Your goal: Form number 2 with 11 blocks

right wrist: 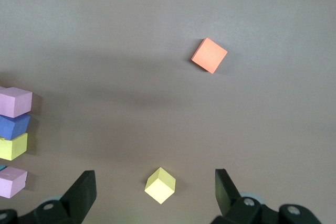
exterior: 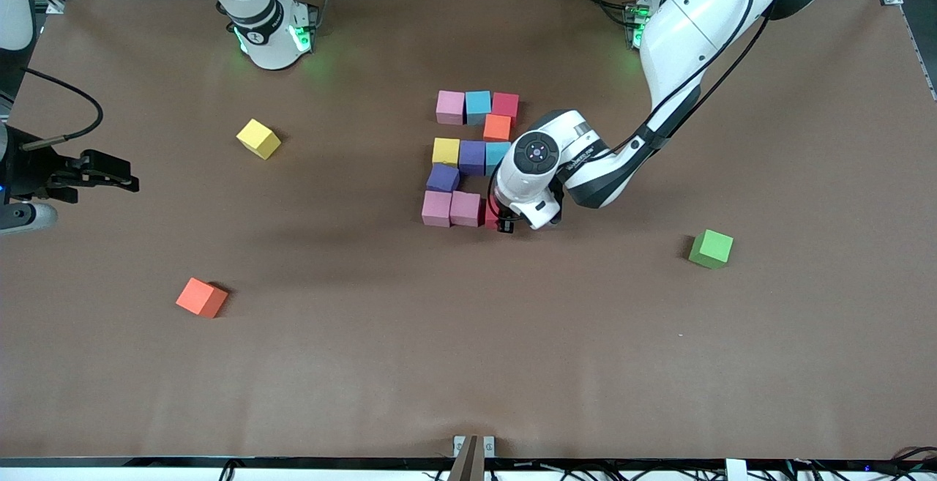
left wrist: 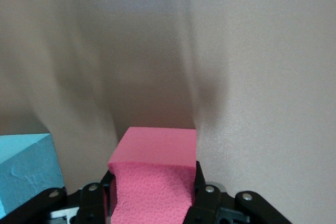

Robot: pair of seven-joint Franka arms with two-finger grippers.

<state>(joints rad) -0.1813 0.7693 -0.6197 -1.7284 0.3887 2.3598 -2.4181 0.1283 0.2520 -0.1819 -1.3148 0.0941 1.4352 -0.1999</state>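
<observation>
Fingers (left wrist: pixel 202 195) of left gripper (exterior: pixel 505 219) clamped on red block (left wrist: pixel 155 169), set down beside pink pair (exterior: pixel 451 209) to close the figure's base row; right gripper (right wrist: pixel 155 195) spread wide, waiting clear at right arm's end.

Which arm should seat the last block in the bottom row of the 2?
Left. The left gripper is shut on the red block, right beside the pink blocks. The right gripper waits open above the loose yellow block.

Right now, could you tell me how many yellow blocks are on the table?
2. One yellow block sits in the block figure beside a purple block; the loose yellow block lies toward the right arm's end. Others may hide under the left arm.
</observation>
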